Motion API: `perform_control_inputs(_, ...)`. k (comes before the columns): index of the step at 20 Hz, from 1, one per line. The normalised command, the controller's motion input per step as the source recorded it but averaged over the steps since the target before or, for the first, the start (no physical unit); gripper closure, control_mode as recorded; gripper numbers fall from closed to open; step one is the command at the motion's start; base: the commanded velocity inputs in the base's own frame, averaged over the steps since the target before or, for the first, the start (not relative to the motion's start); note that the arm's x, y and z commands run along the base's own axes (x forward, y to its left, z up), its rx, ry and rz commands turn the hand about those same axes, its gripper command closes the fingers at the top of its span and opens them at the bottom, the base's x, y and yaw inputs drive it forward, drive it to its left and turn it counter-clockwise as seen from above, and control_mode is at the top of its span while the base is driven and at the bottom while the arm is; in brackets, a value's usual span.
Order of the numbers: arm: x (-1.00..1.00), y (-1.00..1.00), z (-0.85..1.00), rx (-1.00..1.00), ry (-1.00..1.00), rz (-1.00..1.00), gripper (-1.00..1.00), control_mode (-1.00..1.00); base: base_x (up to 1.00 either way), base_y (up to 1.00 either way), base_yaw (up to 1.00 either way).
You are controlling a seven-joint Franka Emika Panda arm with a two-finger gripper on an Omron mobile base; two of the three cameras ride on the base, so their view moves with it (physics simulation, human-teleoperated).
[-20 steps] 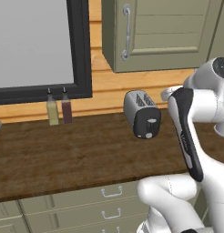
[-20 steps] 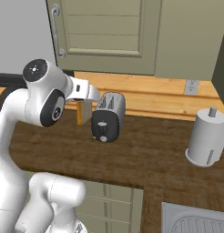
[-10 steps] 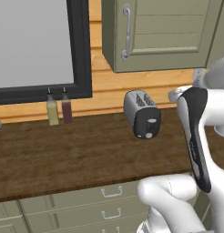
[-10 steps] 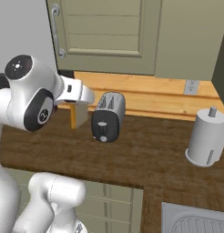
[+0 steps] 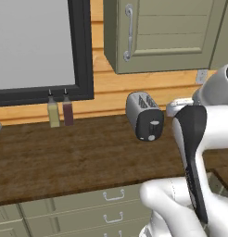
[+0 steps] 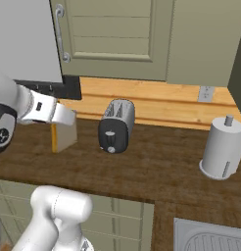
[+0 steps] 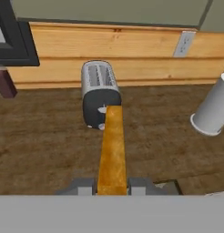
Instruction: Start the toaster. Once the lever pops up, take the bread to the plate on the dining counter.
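Note:
The toaster (image 6: 116, 126) stands on the dark wood worktop by the wooden back wall, its black knob end facing me. In the hand view the toaster (image 7: 99, 93) lies straight ahead. My gripper (image 7: 112, 185) is shut on the bread (image 7: 112, 148), a tan slice seen edge-on between the two fingertips. From the right base view the bread (image 6: 63, 136) hangs under the gripper (image 6: 62, 118), in the air left of the toaster and well apart from it. The toaster (image 5: 143, 115) sits left of my arm in the left base view. The plate and the dining counter are out of view.
A white paper towel roll (image 6: 223, 149) stands right of the toaster, a sink corner (image 6: 210, 240) in front of it. Two bottles (image 5: 60, 111) stand under the dark-framed window. Green wall cabinets (image 5: 167, 32) hang above the toaster; an outlet (image 7: 184, 43) is on the wall.
The gripper has drawn back from the toaster, leftward and lower in the right base view, carrying the bread. The toaster and the base have stayed put.

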Motion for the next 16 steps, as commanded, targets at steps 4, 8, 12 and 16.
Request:
perform_control_inputs(4,0.00,0.00,0.00,0.00,0.00,0.00,1.00,1.00,-0.84,0.40,0.09)
perform_control_inputs(8,0.00,0.00,0.00,0.00,0.00,0.00,1.00,1.00,-0.65,0.61,0.56)
perform_control_inputs(12,0.00,0.00,0.00,0.00,0.00,0.00,1.00,1.00,-0.44,0.64,0.86)
perform_control_inputs(16,0.00,0.00,0.00,0.00,0.00,0.00,1.00,1.00,-0.34,0.43,0.95)
